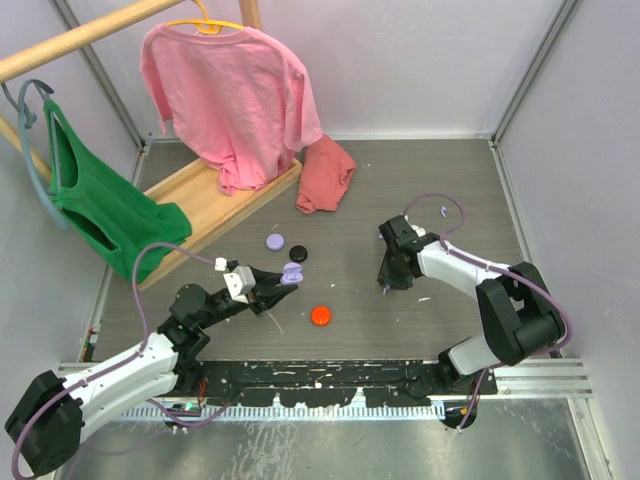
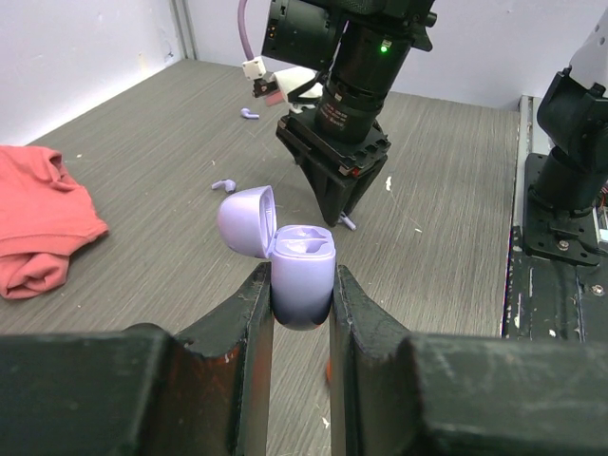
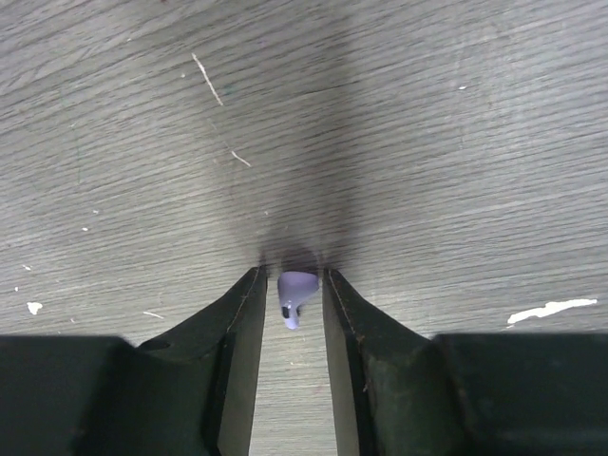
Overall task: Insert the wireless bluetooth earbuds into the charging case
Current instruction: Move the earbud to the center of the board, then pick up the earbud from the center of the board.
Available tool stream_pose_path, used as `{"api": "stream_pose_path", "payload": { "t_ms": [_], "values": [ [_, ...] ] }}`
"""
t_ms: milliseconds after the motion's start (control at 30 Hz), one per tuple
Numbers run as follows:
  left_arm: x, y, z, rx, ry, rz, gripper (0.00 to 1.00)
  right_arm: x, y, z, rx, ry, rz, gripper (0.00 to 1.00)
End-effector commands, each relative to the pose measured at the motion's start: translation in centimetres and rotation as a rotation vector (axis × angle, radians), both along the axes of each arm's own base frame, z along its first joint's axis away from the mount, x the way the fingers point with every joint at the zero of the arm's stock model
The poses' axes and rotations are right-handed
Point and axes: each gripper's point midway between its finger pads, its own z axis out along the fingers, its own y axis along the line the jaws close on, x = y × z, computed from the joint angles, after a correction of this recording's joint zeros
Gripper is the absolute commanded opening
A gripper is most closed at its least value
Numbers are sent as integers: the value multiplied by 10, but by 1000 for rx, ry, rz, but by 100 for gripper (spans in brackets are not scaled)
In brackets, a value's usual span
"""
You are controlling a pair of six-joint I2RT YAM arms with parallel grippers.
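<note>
Clamped in left claw (image 2: 302, 285): open lavender plastic charging case (image 2: 304, 252), sockets empty. Straddled by right claw (image 3: 294, 275): tiny lavender earbud (image 3: 296, 287), grip unconfirmed.

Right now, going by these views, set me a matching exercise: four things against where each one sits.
Things:
1. lavender charging case
2. lavender earbud
3. orange-red puck
4. pink T-shirt

Places:
A. hanging on a yellow hanger
B. lying loose on the table
C. clamped in the left end effector, lid open
D. between the fingers of the right end effector

Pairs: 1-C, 2-D, 3-B, 4-A
</note>
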Motion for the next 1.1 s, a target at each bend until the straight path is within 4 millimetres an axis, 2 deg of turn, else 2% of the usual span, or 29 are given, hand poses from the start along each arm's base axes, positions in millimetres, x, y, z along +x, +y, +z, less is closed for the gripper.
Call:
{"api": "stream_pose_path", "payload": {
  "t_ms": [0,300,500,767,900,1067],
  "values": [
    [0,1,16,-30,-64,7,1,6,10,12,22,-39,8,38],
    [0,1,15,-28,-61,5,1,-7,21,14,48,-21,44,43],
    [0,1,16,-29,-63,3,1,-5,32,18,57,-29,70,43],
    [-1,1,16,-31,-63,2,1,2,14,31,-19,-91,6,45],
    [-1,0,16,-29,-63,-2,1,9,17,33,-9,-118,-9,47],
    [-2,1,16,-28,-63,-1,1,11,20,24,-7,-105,-8,47]
  ]
}}
